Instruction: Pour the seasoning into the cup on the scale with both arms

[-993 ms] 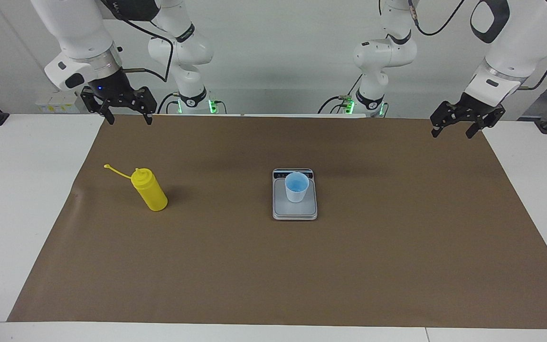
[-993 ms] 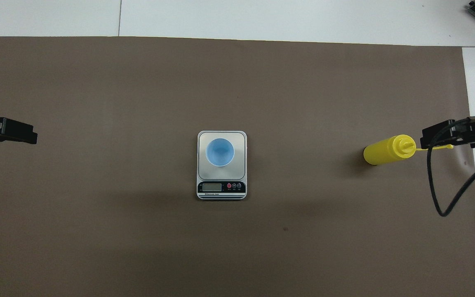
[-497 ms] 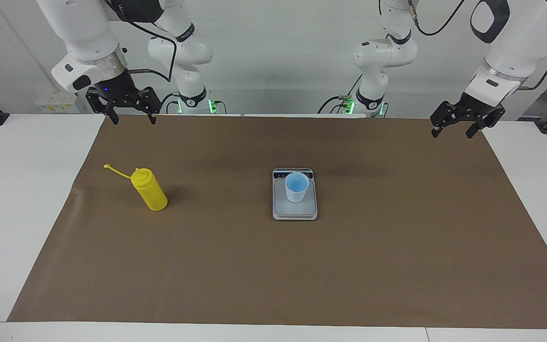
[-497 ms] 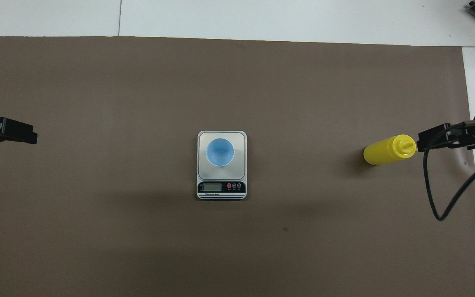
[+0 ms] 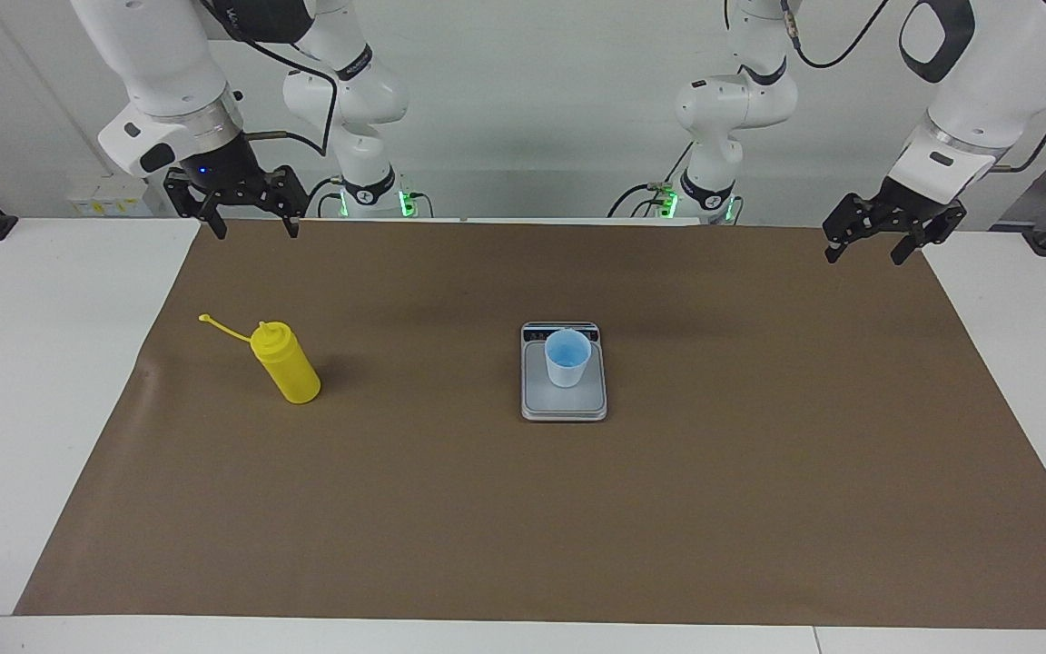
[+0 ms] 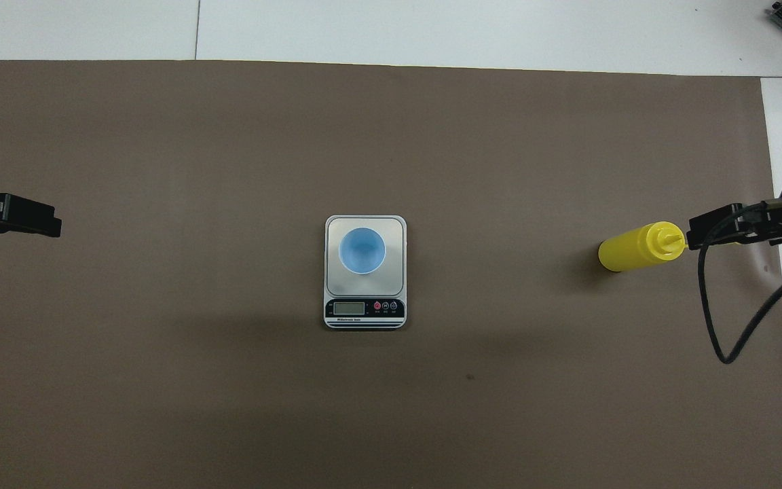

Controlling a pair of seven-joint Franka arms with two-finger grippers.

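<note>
**Nothing legible on my table**

I can read no text here. My scale (image 6: 365, 272) has a line of small print under its display and marks on three round buttons, all too small to make out; the display shows no digits I can read.

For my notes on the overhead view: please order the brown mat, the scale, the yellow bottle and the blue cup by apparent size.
1. brown mat
2. scale
3. yellow bottle
4. blue cup

The bottle stands upright, so this steep view foreshortens it.
</note>
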